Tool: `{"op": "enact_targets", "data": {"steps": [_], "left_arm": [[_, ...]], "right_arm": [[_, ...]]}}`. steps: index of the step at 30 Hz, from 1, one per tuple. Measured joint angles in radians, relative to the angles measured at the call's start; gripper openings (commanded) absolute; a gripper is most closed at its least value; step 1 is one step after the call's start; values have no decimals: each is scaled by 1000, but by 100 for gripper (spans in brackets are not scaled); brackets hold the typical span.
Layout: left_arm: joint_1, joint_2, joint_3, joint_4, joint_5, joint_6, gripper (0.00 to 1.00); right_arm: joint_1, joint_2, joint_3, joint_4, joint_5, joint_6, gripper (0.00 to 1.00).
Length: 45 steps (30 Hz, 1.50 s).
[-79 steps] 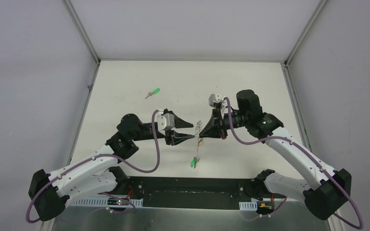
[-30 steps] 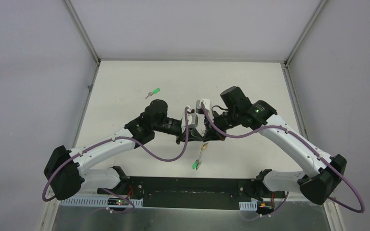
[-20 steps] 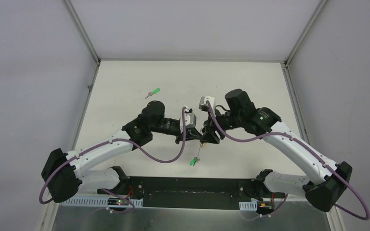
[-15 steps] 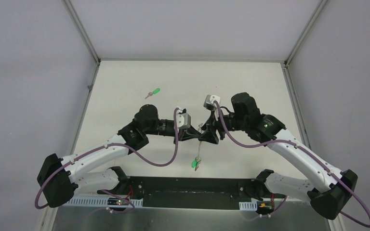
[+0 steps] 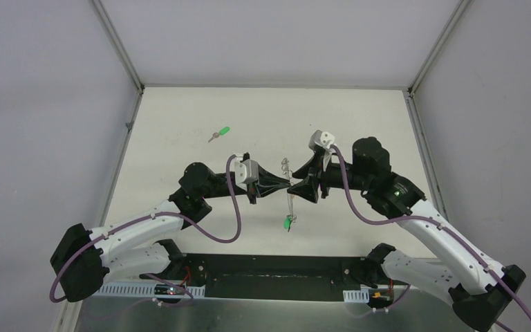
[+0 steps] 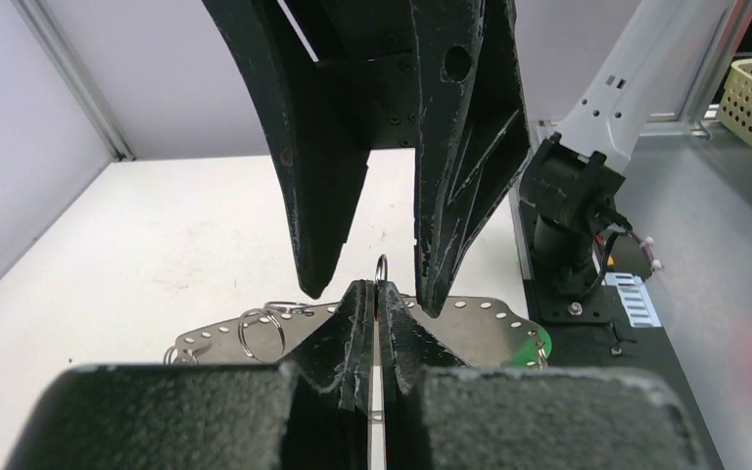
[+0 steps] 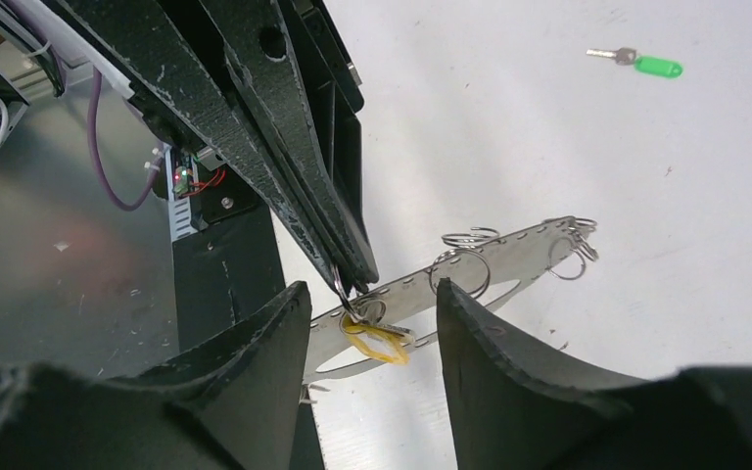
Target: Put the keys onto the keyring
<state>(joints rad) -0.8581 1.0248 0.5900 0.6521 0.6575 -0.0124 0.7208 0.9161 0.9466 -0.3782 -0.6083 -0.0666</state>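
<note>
The keyring (image 5: 289, 206) is a flat grey metal strip with holes (image 6: 470, 318) (image 7: 509, 250) that carries small split rings. It hangs over the middle of the table. My left gripper (image 5: 285, 187) (image 6: 379, 289) is shut on one small ring at its top. A thin yellow loop (image 7: 380, 341) hangs from that ring, and a green key (image 5: 287, 223) (image 6: 542, 345) dangles at the strip's low end. My right gripper (image 5: 297, 182) (image 7: 372, 289) is open and faces the left one, with a finger on either side of the pinched ring and nothing held. Another green key (image 5: 220, 133) (image 7: 646, 66) lies on the table at the far left.
The white table (image 5: 180, 111) is bounded by grey walls and frame posts at the back and sides. A black base plate (image 5: 269, 277) with both arm mounts runs along the near edge. Purple cables loop off both wrists.
My right gripper has opened and risen a little. The left gripper has closed on the ring and shifted a little right with the hanging keyring.
</note>
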Motion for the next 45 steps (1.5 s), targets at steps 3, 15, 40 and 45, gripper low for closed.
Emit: {"op": "enact_targets", "data": {"steps": [3,15,40,45], "left_arm": [[0,-1,0,26,-3,-5,0],[0,-15,-6,38,-5,-7,0],[0,-39,-6,26,-6,-6,0],[0,-45,-6,21,-5,-7,0]], "right_arm": [[-9,-22,-5,15,0,-3,61],[-17,-130,-78,118,-6,-21,48],[-19,-77,-94,195,-115,-28,0],[-23,-76,-94,202,-137,-30,0]]}}
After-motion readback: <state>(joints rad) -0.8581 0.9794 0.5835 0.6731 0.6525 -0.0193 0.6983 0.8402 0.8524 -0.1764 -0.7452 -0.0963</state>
